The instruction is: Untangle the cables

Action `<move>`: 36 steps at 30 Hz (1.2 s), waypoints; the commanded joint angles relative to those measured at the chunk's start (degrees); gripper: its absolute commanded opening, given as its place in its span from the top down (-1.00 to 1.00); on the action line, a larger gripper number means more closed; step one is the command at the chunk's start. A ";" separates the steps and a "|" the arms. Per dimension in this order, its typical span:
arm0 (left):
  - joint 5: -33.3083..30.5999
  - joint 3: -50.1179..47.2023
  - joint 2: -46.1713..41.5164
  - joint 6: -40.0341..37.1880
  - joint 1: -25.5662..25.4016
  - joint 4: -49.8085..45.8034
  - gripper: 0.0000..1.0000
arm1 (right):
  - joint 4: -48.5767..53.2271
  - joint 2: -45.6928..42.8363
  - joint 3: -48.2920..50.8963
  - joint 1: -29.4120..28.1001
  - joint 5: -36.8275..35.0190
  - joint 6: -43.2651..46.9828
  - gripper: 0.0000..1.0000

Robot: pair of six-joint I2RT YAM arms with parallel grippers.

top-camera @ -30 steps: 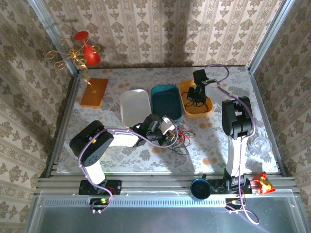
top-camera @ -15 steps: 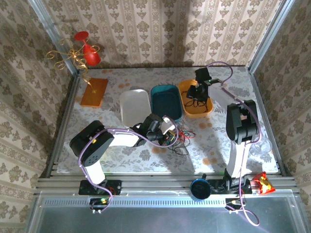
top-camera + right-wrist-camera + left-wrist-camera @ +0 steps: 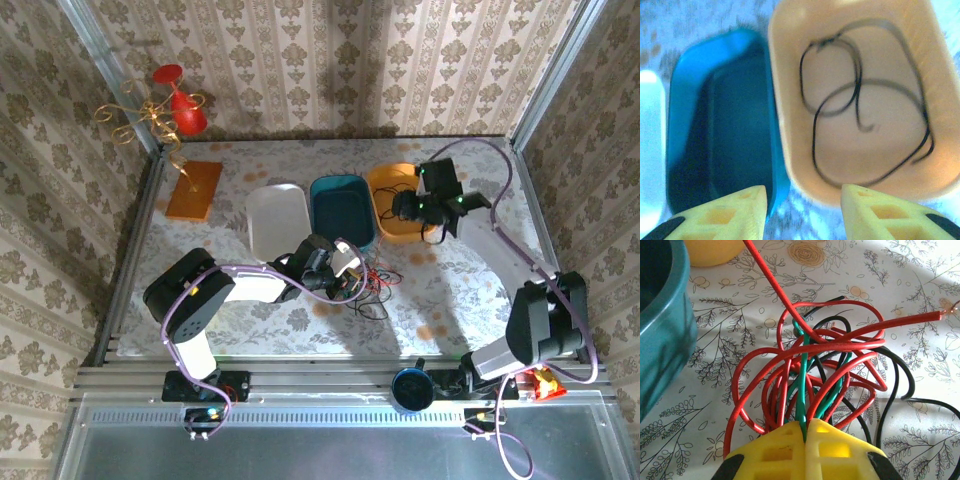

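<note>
We find the left gripper (image 3: 805,429) closed, its two yellow fingers pressed together on a green cable (image 3: 803,375) that runs straight out of the seam between them. The tangled cables (image 3: 826,354), red, green and black, fan out on the table (image 3: 455,290) directly ahead of those fingertips. In the top view this bundle (image 3: 368,283) lies just in front of the teal tray (image 3: 340,212), touching the left gripper (image 3: 346,281).

The right gripper (image 3: 802,192) is about half open and holds nothing. It hangs above the near ends of the teal tray (image 3: 730,125) and the orange tray (image 3: 880,140). A single black cable (image 3: 813,145) lies loosely coiled in the orange tray, apart from the fingers.

Compared with one second earlier, the right arm has swung: its elbow now sits near the table's near right corner, and the right gripper (image 3: 405,207) has shifted slightly rightward over the orange tray (image 3: 384,186). The left arm and the bundle have not moved.
</note>
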State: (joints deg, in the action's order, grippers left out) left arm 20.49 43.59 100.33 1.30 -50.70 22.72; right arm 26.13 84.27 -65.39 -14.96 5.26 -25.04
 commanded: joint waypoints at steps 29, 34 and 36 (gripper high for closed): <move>-2.12 -0.48 2.85 -0.54 -0.36 -8.02 1.00 | -2.51 0.41 23.22 -14.83 11.98 4.18 0.35; -1.95 -0.38 2.89 -0.55 -0.33 -8.09 1.00 | -1.04 0.39 22.59 -15.01 6.63 5.09 0.35; -1.86 -0.26 2.98 -0.62 -0.36 -8.19 1.00 | -1.33 0.70 22.58 -15.23 6.26 4.99 0.36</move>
State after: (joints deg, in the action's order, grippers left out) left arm 20.51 44.07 100.53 1.30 -50.70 22.11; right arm 22.98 84.40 -41.47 -29.58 14.96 -21.10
